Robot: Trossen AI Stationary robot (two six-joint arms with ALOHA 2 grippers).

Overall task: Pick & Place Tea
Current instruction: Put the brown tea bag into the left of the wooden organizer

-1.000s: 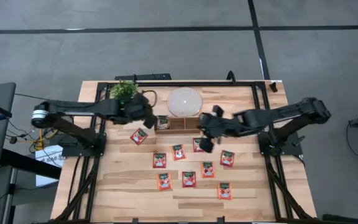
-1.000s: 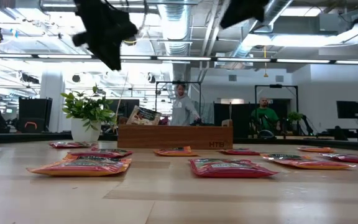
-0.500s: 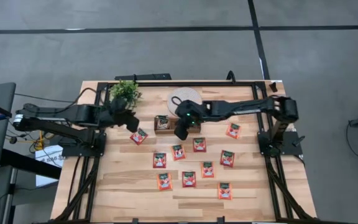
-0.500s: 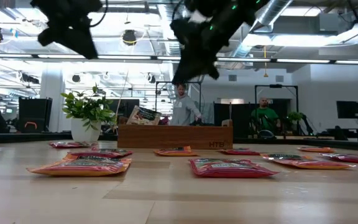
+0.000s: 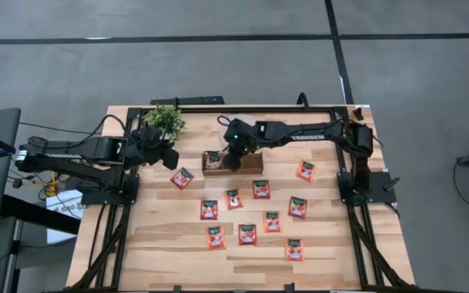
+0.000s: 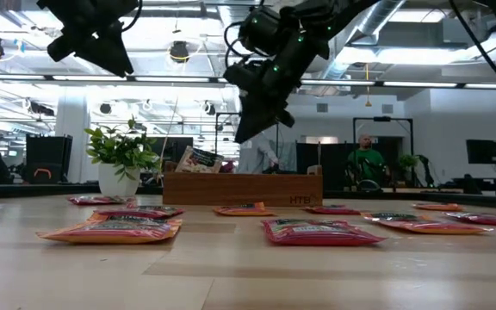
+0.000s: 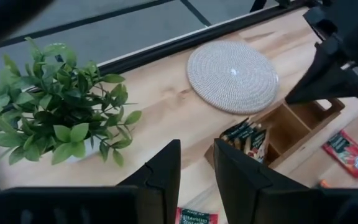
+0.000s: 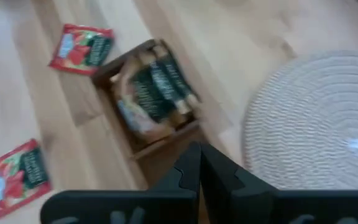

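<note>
Several red-orange tea sachets [image 5: 247, 234] lie flat on the wooden table, and one [image 5: 181, 177] lies near my left gripper. The brown wooden tray [image 5: 251, 163] stands at the far middle. Darker sachets [image 8: 154, 99] stand upright in its left compartment [image 5: 212, 160]. My right gripper [image 5: 231, 161] is shut and empty; it points slantwise down above the tray [image 6: 241, 188], beside that filled compartment. My left gripper [image 7: 197, 180] is open and empty, raised between the plant and the tray, left of the tray [image 5: 170, 159].
A potted green plant [image 5: 163, 120] stands at the far left, close to my left gripper. A round white woven disc [image 7: 232, 74] lies behind the tray, partly under my right arm in the high view. People and desks show in the room beyond the table.
My right gripper, shut throughout, has swung from above the sachets toward the table's far left and come down over the tray. My left gripper has drawn back from the tray toward the table's left edge. No sachet has moved.
</note>
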